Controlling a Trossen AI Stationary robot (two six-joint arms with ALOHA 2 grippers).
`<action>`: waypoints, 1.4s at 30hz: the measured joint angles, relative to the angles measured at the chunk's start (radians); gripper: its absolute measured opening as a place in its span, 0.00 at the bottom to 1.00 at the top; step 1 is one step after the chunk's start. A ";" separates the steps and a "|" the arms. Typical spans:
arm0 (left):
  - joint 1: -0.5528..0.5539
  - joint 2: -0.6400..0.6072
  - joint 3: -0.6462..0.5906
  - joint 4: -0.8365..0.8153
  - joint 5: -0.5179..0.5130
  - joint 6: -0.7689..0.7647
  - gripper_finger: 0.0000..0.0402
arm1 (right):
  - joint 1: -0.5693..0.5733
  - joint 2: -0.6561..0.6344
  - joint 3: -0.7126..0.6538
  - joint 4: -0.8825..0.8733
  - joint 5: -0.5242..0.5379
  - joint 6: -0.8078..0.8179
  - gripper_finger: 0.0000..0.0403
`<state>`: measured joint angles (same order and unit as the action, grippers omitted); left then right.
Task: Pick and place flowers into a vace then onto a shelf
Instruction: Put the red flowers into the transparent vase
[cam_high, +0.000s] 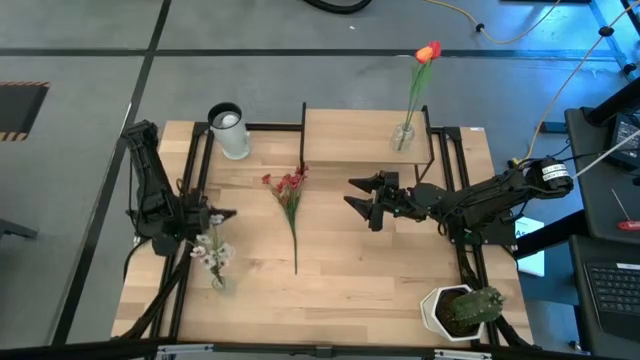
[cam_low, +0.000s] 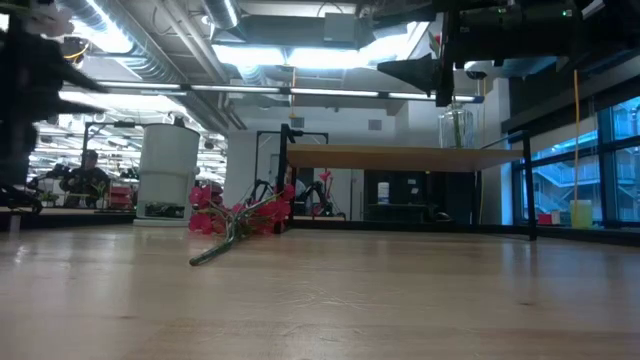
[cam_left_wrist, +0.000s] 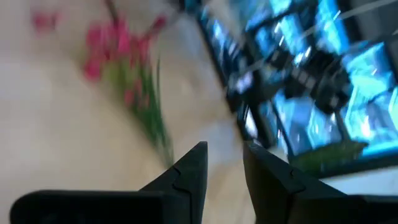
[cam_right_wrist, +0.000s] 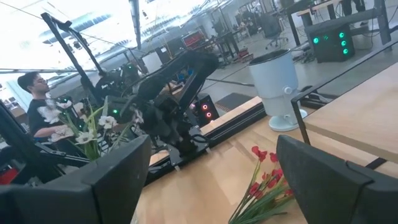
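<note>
Red blossom sprig (cam_high: 290, 205) lies flat on the wooden tabletop (cam_high: 340, 270), roughly mid-table, just in front of the shelf (cam_high: 350, 135). Long axis runs front-to-back in the high view: blossoms point toward the shelf, bare green stem end points toward the near table edge. Low view shows the same sprig (cam_low: 235, 220) lying on the wood, stem end toward the camera.

Right gripper (cam_high: 362, 200) hangs above the table just to the right of the sprig's blossom end, apart from it, not touching. Fingers spread wide, nothing between them. Right wrist view confirms the wide gap, with the sprig (cam_right_wrist: 264, 186) lying ahead and between the two fingers (cam_right_wrist: 336, 180).

Left gripper (cam_high: 222, 215) is at the left side of the table, to the left of the sprig and well apart from it. Left wrist view: fingers (cam_left_wrist: 186, 174) stand a narrow gap apart, nothing held; sprig (cam_left_wrist: 127, 74) ahead, blurred.

White blossom sprig (cam_high: 213, 255) stands in a small vase near the left front edge, just beside the left gripper.

Orange tulip (cam_high: 420, 85) stands upright in a glass vase (cam_high: 403, 135) on the shelf's right end.

White cylindrical vase (cam_high: 229, 130) sits left of the shelf. Cactus in white pot (cam_high: 462, 310) at the right front corner.
</note>
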<state>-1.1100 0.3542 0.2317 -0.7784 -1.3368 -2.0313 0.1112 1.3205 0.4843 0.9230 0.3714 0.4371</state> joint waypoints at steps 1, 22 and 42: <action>0.010 0.000 0.000 0.000 -0.037 0.020 0.24 | 0.000 0.000 0.000 0.000 0.000 -0.005 0.87; 0.035 0.000 0.000 0.062 -0.188 0.415 0.24 | 0.000 0.000 0.000 -0.001 0.000 0.000 0.87; 0.035 0.000 0.000 0.073 0.023 0.541 0.24 | 0.000 0.000 0.000 0.000 0.001 0.002 0.87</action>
<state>-1.0752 0.3542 0.2314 -0.7051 -1.3137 -1.4899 0.1116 1.3205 0.4843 0.9226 0.3727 0.4389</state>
